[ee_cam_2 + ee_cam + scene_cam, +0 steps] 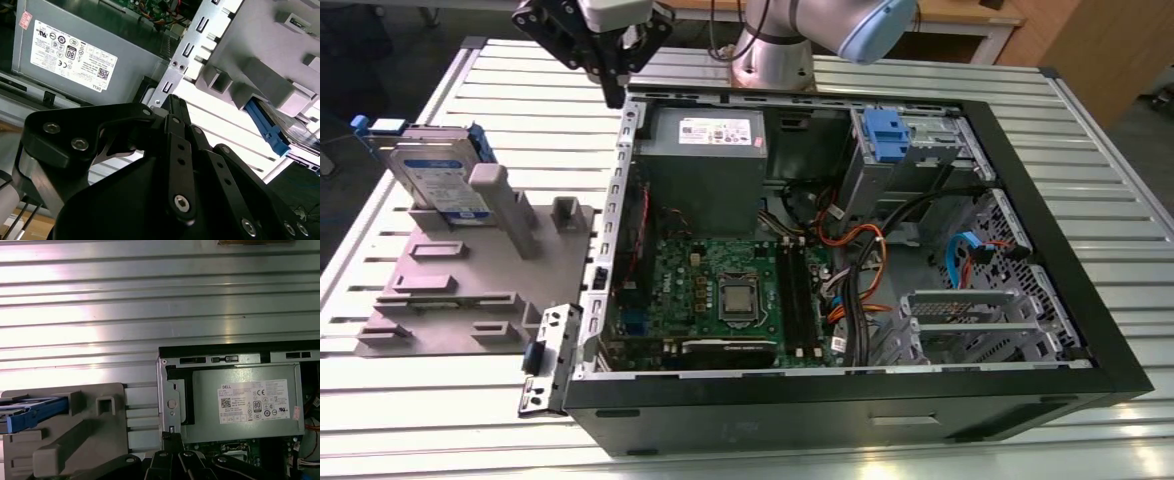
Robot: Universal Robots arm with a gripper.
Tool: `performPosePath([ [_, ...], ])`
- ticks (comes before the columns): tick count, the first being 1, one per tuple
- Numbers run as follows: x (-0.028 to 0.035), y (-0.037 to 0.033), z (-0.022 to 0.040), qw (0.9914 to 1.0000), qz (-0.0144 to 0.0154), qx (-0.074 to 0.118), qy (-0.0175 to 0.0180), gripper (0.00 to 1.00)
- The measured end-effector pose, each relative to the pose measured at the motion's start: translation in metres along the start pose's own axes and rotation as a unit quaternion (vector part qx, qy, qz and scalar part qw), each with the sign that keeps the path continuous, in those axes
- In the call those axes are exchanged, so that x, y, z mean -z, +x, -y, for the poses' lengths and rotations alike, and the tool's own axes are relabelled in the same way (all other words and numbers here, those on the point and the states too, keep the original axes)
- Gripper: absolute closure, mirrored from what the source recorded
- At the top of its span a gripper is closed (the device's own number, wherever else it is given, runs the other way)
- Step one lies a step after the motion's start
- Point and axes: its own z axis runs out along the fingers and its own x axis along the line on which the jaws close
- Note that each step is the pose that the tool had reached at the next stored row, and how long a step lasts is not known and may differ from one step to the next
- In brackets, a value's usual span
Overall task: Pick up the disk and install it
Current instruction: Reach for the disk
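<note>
The open computer case [854,405] lies nearest, on its side on the slatted surface [1081,150]. Just beside it, on the exterior view's left, sits a grey fixture [454,290]. The disk [434,170] stands propped at the fixture's far end, leaning between posts; its long axis seems to rise steeply rather than lie flat. The end effector [611,98] hangs above the case's far corner on that same side, fingers closed together on nothing. From it, the disk lies lower, toward the exterior view's left, and well apart.
</note>
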Motion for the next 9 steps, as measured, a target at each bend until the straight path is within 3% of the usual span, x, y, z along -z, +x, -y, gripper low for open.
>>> performPosePath([
  [9,0.0,0.0133,0.001,1.0,0.0,0.0,0.0,0.89],
])
